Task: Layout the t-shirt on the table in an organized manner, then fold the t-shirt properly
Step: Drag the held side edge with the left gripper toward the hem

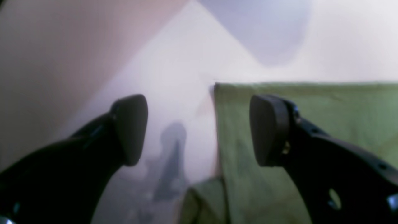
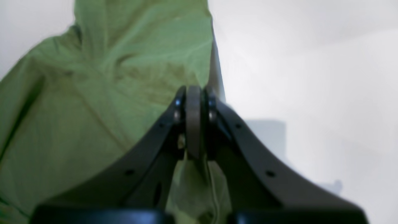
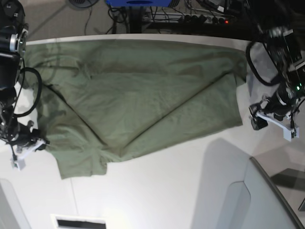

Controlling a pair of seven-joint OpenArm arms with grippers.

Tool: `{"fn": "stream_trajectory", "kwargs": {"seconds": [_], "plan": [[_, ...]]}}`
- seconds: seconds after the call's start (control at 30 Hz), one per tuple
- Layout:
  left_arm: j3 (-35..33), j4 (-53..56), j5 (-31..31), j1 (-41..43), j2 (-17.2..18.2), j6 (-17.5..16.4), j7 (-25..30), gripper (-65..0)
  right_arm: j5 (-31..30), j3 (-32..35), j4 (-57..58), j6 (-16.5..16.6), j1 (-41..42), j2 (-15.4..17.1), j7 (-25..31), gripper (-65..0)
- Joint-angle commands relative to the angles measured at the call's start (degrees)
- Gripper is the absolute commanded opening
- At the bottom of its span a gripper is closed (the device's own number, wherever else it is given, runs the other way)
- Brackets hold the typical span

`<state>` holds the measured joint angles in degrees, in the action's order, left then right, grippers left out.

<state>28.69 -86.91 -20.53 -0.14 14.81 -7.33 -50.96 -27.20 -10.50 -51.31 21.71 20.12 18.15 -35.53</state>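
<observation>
The olive-green t-shirt (image 3: 143, 95) lies spread across the white table (image 3: 167, 191), creased diagonally, with a sleeve at the lower left. My left gripper (image 3: 257, 123) is open just off the shirt's right edge. In the left wrist view it (image 1: 199, 130) straddles that edge, one finger over the t-shirt (image 1: 311, 109) and one over the bare table (image 1: 174, 62). My right gripper (image 3: 40, 143) is at the shirt's left edge. In the right wrist view it (image 2: 194, 121) is shut, with a fold of the t-shirt (image 2: 93, 93) bunched at its pads.
A grey angled panel (image 3: 267, 200) stands at the lower right. Cables and a blue object (image 3: 138, 2) lie beyond the far table edge. A dark slot (image 3: 78, 223) is at the bottom edge. Both arms' cables hang at the sides.
</observation>
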Motion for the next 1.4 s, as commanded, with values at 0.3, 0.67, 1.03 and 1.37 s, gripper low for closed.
{"fn": "stream_trajectory", "kwargs": {"seconds": [0.3, 0.67, 1.03, 1.37], "plan": [[-6.58, 23.13, -0.52, -13.26, 3.17, -0.45, 6.78, -16.3, -0.62, -0.27, -1.04, 0.22, 1.55, 1.14, 1.02, -65.0], [-9.65, 33.33, -0.52, -14.06, 3.08, -0.54, 14.52, -16.3, -0.62, -0.35, -1.04, 0.22, 1.64, 1.5, 1.29, -65.0], [-14.58, 38.08, -0.52, -16.87, 3.08, -0.54, 15.66, -16.5, -0.62, -0.27, -1.04, 0.22, 1.73, 1.14, 1.37, -65.0], [-16.07, 38.25, -0.61, -16.52, 2.91, -0.54, 18.12, -16.6, -0.62, -0.27, -0.87, 0.22, 1.73, 1.14, 1.37, -65.0]]}}
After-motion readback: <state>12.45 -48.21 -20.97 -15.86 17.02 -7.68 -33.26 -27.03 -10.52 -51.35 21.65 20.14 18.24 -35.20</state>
